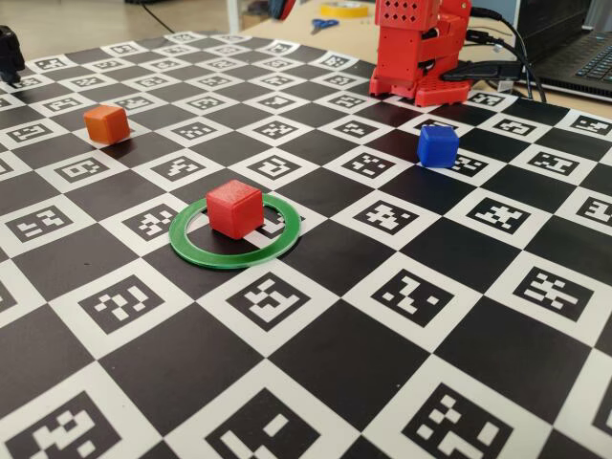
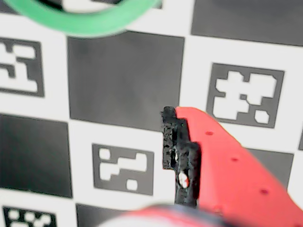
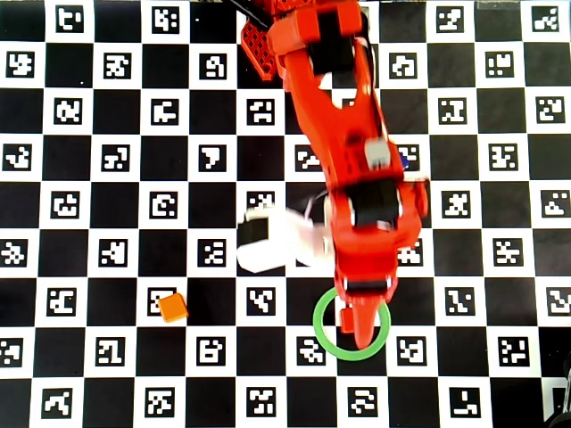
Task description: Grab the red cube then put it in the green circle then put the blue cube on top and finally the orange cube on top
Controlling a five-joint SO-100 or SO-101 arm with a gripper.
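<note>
Red cube sits inside the green circle on the checkered worktop. Orange cube lies toward the far left edge in the fixed view, blue cube toward the far right near the arm's base. Fingers hang above the worktop beside the ring, holding nothing; their opening cannot be told.

Red cube partly hidden overhead beneath the hand

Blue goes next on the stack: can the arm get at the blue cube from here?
Probably yes: the blue cube stands alone on the board near the arm's base, nothing beside it, and the gripper seems empty.
</note>
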